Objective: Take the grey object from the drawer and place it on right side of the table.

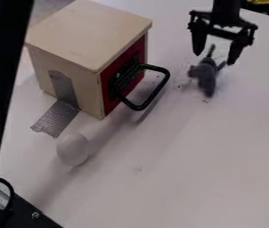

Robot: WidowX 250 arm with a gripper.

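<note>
At the upper right hangs the black gripper [217,50], its two fingers spread apart and pointing down. Just below and between the fingertips is the grey object [206,75], a small dark grey, toy-like shape with thin parts sticking up; whether it touches the gripper or the table I cannot tell. The drawer [124,79] has a red front with a black loop handle and sits closed in a light wooden box [89,33] at the upper left. The white table [202,164] extends under all of them.
A white egg-shaped object [73,148] lies in front of the box. Grey tape [56,118] runs from the box side onto the table. A black frame part [3,89] stands along the left edge, with more black hardware at the lower left. Something yellow is at the top right corner.
</note>
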